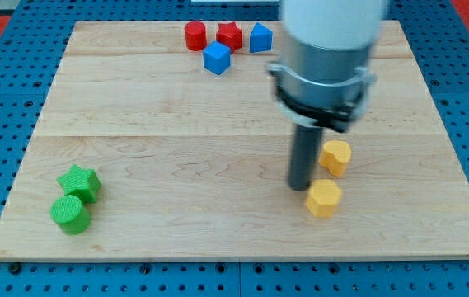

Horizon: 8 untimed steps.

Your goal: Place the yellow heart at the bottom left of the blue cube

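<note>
The blue cube (217,58) sits near the view's top, left of centre. Two yellow blocks lie at the right of the board. The upper one (335,157) looks like the yellow heart, and the lower one (324,198) looks like a hexagon. My tip (302,188) rests on the board just left of both yellow blocks. It is close to the lower one's upper left edge, and I cannot tell if it touches. The rod and its grey mount hide the board above the heart.
A red cylinder (194,35), a red star (229,35) and a second blue block (260,38) stand in a row along the top edge, by the blue cube. A green star (80,182) and a green cylinder (70,214) sit at the bottom left.
</note>
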Motion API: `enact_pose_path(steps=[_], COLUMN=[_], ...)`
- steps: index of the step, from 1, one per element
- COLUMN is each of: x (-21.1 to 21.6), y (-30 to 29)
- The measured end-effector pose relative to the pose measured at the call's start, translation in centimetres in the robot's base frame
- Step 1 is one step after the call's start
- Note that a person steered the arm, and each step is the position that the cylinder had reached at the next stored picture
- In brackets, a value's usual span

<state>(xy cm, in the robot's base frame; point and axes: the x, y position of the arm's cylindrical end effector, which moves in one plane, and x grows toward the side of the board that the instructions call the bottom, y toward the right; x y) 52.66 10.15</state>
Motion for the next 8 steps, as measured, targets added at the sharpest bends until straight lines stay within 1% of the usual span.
enact_pose_path(steps=[1,2,3,4,5,6,7,8], x=[0.1,-2.8,-5.1,-11.1,-13.6,-10.4,-8.5,-8.7], y=[4.2,5.4,4.0,1.7,-5.2,-6.4,-7.2,-7.2])
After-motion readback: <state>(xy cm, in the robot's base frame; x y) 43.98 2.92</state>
